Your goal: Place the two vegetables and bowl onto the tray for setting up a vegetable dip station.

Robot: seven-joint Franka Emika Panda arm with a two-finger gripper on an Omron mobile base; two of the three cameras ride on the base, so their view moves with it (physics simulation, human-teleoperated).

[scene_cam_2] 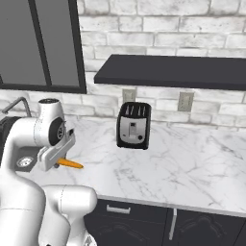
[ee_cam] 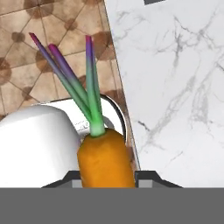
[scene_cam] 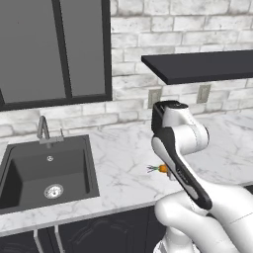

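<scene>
Orange and slim, the carrot sits clamped at its thick end in your hand, lifted over the marble tabletop near the sink; judge it light, stiff and smooth, so keep the grip near the top.
</scene>
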